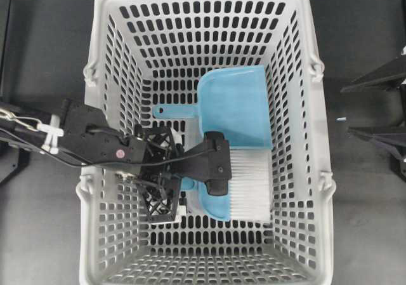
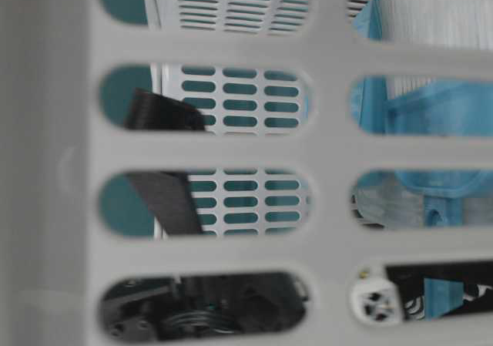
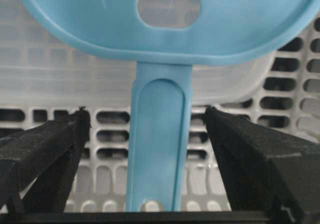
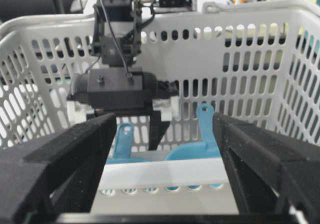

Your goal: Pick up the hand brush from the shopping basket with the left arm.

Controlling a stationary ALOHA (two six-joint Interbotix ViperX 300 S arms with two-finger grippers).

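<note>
The light blue hand brush [image 1: 247,186] lies in the grey shopping basket [image 1: 101,56], white bristles toward the right wall. My left arm [image 1: 95,142] reaches in over the left wall. Its gripper [image 1: 181,171] is open, largely hidden under the wrist camera mount. In the left wrist view the brush's thin handle [image 3: 160,144] runs between the fingertips [image 3: 80,121] with a gap on each side, and the rounded head [image 3: 210,29] fills the top. The left gripper [image 3: 145,115] is not touching it. My right gripper [image 1: 346,110] is open outside the basket's right wall.
A plain blue dustpan [image 1: 236,107] lies just behind the brush, its handle [image 1: 166,112] pointing left. From the right wrist view, the basket's near rim [image 4: 165,176] sits between the right gripper [image 4: 165,119] and the left one [image 4: 132,129]. Black tabletop [image 1: 44,44] surrounds the basket.
</note>
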